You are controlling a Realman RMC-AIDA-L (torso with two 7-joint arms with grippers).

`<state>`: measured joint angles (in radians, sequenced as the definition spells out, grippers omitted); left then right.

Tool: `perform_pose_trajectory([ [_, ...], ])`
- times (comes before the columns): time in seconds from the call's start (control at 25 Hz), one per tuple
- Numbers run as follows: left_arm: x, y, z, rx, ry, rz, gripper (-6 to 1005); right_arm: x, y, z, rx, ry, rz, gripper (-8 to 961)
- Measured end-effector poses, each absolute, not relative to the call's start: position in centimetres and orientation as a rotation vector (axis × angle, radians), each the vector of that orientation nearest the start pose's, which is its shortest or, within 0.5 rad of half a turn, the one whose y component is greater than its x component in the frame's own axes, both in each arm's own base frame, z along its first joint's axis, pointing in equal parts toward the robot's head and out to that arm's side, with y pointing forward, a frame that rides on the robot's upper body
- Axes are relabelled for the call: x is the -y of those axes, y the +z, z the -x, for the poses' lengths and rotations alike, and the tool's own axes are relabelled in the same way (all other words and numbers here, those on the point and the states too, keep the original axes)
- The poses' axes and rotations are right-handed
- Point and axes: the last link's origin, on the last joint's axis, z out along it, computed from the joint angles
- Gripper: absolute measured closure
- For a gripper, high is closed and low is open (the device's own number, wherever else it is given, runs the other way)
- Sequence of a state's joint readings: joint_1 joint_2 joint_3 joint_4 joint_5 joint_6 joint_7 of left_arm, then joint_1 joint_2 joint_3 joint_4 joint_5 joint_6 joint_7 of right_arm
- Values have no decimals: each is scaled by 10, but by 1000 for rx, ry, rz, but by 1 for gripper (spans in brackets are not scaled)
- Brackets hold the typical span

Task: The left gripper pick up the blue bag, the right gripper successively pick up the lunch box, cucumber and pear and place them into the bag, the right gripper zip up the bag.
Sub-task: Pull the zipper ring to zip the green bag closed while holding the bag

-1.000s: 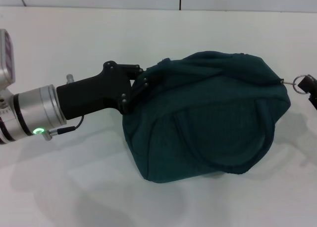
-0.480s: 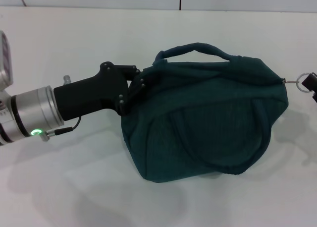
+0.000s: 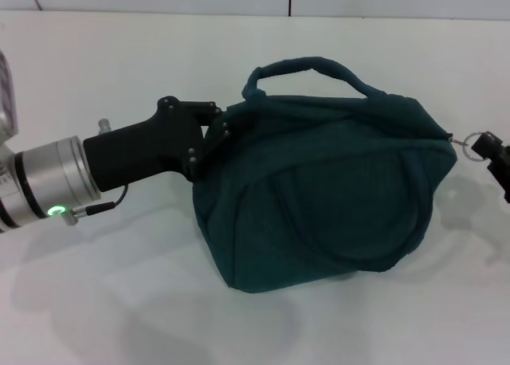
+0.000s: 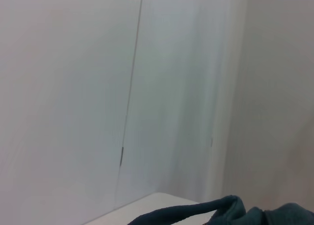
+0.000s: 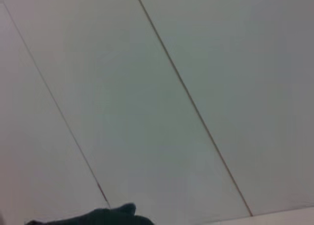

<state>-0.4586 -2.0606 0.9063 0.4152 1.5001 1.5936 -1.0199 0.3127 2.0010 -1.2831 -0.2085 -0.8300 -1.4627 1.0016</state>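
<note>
Since a second earlier, one loop handle [image 3: 307, 68] had risen clear above the far edge of the dark teal-blue fabric bag [image 3: 327, 194], and the bag's left end had stayed at about the same height.

From the head camera, the bag lay on the white table [image 3: 119, 301], bulging and closed along its top. The left gripper [image 3: 213, 134], a black claw on a silver wrist with a green light, was clamped on the fabric at the bag's far left corner. At the right edge, the right gripper [image 3: 488, 147], a black claw only partly in view, pinched the metal ring pull [image 3: 470, 138] of the zipper at the bag's right end.

The left wrist camera showed only pale wall panels and a strip of the bag's handle.

The right wrist camera showed pale wall panels with a dark scrap of fabric at the edge.
</note>
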Motion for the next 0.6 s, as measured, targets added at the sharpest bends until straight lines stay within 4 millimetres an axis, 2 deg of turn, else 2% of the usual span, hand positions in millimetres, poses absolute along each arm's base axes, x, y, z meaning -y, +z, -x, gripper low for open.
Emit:
perform_pose_trajectory([
  [0.24,-305,-17,254,404,-1109,2536,936,-276,-7,-317,-836,1165,2118,940],
  [0.4,-303,-17,256,414,-1106,2530,936,-271,1,-316,-794,1218,2084,940],
  [0.6,-302,-16,257,418,-1109,2523,939,-272,1,-322,-812,1178,2059,940],
])
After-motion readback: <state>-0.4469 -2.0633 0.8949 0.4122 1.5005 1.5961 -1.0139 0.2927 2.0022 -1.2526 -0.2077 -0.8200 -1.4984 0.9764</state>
